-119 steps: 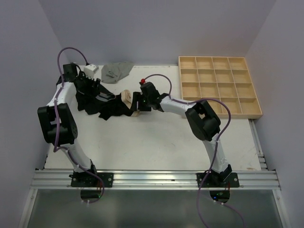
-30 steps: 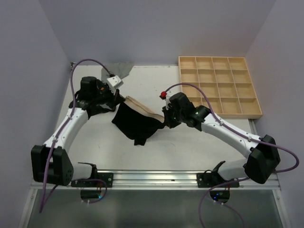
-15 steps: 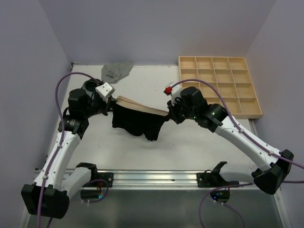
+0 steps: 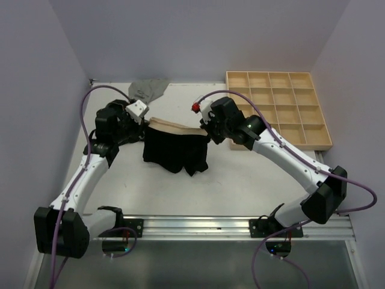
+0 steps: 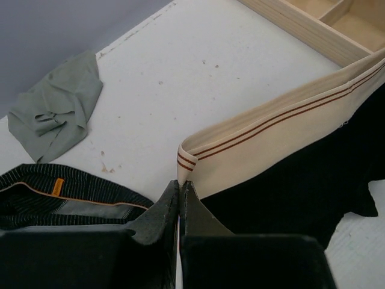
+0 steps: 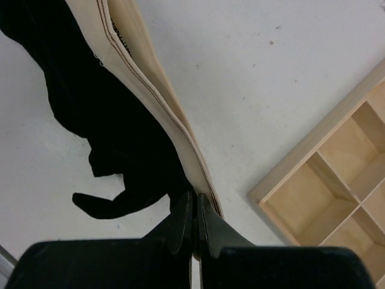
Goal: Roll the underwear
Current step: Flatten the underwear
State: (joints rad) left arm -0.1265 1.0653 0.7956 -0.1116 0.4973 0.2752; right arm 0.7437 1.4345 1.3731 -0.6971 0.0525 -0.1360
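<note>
The left gripper [image 5: 179, 188] and right gripper [image 6: 194, 197] pinch the tan waistband [image 4: 175, 127], spreading the black briefs [image 4: 176, 152]; next, lay them flat toward six o'clock.

Bright, even light falls from above the table [image 4: 240, 180]. Shadows on it are faint. Wrist views blur near the lens.

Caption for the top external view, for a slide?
Left hand and right hand hold black underwear taut by its tan waistband.
</note>
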